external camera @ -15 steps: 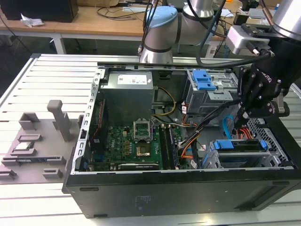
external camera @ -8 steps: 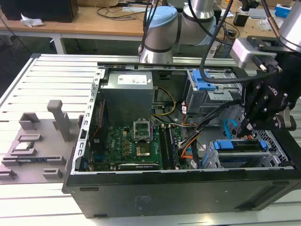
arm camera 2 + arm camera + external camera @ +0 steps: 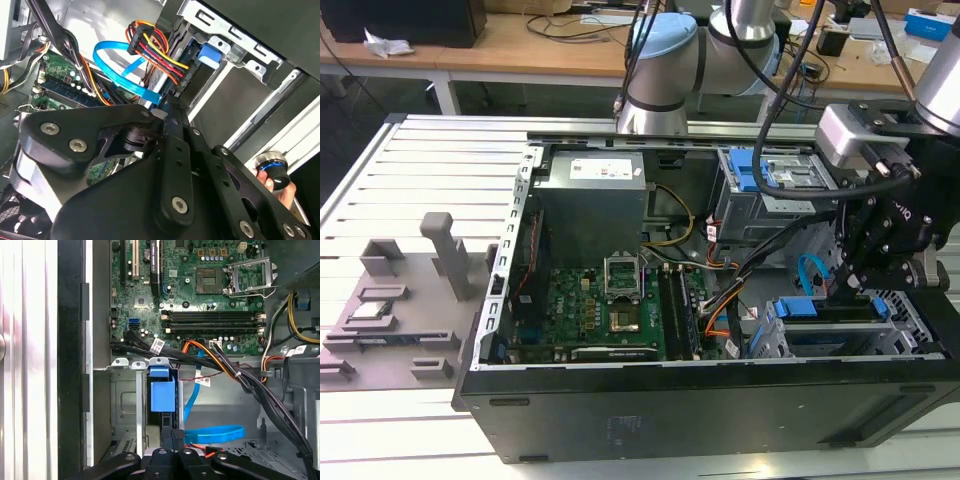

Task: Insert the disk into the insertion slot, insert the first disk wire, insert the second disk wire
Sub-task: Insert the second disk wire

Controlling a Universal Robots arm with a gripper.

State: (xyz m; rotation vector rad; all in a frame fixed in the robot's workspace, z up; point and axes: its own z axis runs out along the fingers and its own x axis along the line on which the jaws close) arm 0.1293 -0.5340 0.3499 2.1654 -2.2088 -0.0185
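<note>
The gripper (image 3: 848, 280) is hanging low inside the open PC case (image 3: 620, 400), at the exterior view's right, right over the insertion slot (image 3: 840, 345). The disk (image 3: 820, 310) is sitting in that cage already; its blue frame (image 3: 162, 392) is poking up between the metal walls in the first wrist view. Fingers (image 3: 172, 117) are looking closed together, tips touching the black connector w/ the red/yellow/orange wires (image 3: 160, 52) at the drive's edge, but can't tell if they're actually pinching it. A flat blue data cable (image 3: 117, 65) is looping just beside that plug, also showing in the first wrist view near the cage. Motherboard (image 3: 610, 305) is lying well apart, toward the exterior view's left.
</note>
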